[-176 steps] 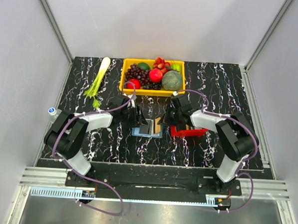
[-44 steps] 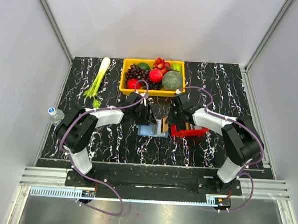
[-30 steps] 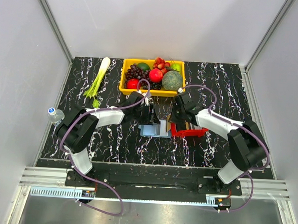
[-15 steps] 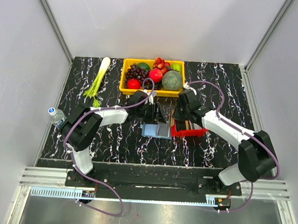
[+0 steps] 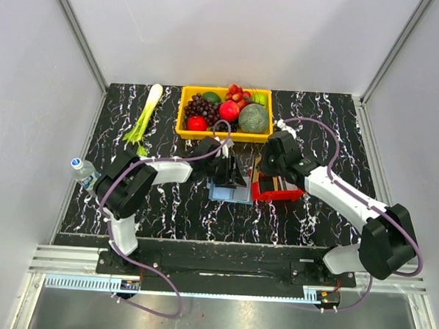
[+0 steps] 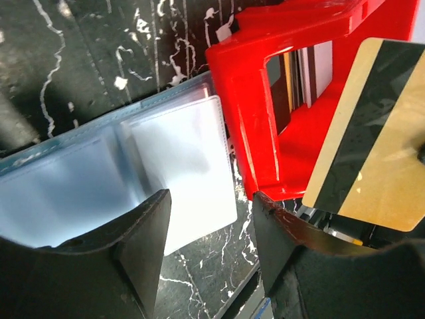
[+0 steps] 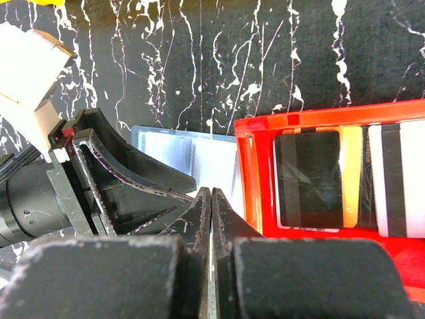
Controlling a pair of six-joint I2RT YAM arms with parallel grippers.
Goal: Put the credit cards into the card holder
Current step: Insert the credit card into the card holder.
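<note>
A yellow crate (image 5: 222, 135) at the black marbled counter's (image 5: 324, 133) far edge holds grapes (image 5: 200, 106), red fruit (image 5: 229, 110) and a green melon (image 5: 254, 118). A leek (image 5: 145, 116) lies toward the far left corner, and a capped bottle (image 5: 83, 170) at the left edge. A red tray (image 5: 277, 195) sits mid-counter.

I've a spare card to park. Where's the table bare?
Bare: the table strip between card holder and near edge; the far right corner beside the yellow tray. Crowded: the centre, where left tool and right tool meet.
</note>
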